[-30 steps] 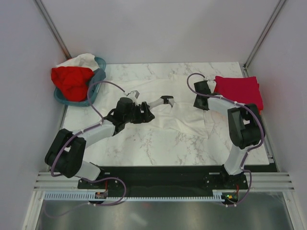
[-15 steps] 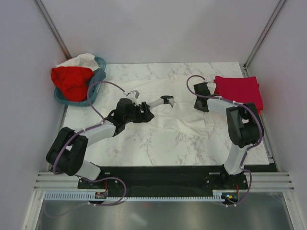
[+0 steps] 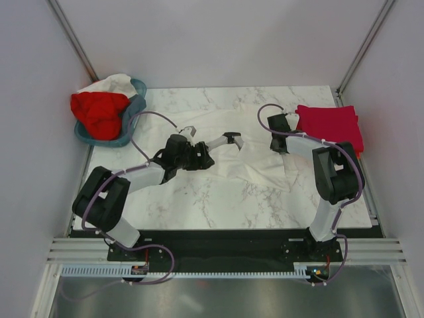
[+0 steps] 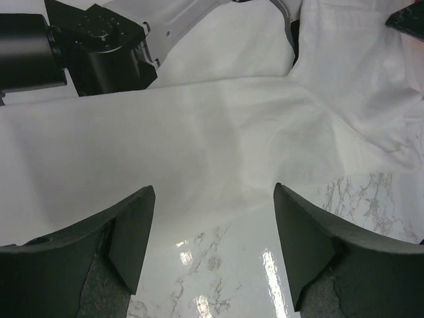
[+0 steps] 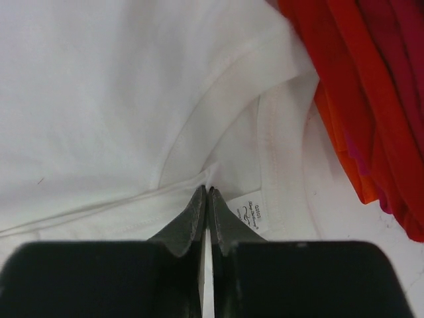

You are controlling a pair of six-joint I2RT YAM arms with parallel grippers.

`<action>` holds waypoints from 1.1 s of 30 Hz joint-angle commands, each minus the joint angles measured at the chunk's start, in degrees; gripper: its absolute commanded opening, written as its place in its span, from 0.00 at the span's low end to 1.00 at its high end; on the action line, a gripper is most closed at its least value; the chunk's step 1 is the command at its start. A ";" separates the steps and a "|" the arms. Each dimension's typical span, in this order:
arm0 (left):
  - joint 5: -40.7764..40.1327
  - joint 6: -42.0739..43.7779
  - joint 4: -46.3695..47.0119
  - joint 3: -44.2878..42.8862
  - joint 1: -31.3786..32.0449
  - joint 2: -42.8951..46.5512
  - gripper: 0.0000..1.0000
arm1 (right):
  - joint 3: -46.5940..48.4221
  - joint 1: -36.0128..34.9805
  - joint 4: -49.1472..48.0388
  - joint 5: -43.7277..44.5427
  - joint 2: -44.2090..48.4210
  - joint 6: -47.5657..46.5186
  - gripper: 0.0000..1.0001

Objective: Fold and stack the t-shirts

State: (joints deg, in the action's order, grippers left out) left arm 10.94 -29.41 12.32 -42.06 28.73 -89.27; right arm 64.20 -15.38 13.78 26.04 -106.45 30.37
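Collar of the white t-shirt point(image 5: 99, 86) pinched by the right gripper point(image 5: 207, 193), beside a frame-cropped red-orange stack point(image 5: 371, 79); left gripper point(image 4: 213, 199) spread wide over the same shirt.

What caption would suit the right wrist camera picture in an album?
Right gripper shut on the white t-shirt near its collar label, beside folded red and orange shirts.

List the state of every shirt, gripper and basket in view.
white t-shirt, spread rumpled on the table
folded shirts, stacked at the right edge
red t-shirt, crumpled in the teal basket
left gripper, open above the white t-shirt
right gripper, shut on the white t-shirt near its collar
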 commanded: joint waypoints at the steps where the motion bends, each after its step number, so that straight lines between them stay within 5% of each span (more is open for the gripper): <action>1: -0.92 1.90 -2.64 -3.28 0.19 -2.22 0.79 | 2.41 0.17 -0.68 2.88 2.13 -1.54 0.06; 33: -6.98 1.46 -13.55 -8.56 0.62 -9.60 0.78 | 18.23 0.26 0.72 -4.51 -5.95 -6.73 0.03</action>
State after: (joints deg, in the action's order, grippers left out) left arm 6.50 -29.43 3.14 -50.11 29.15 -97.95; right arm 78.63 -15.27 14.33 21.85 -110.48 24.80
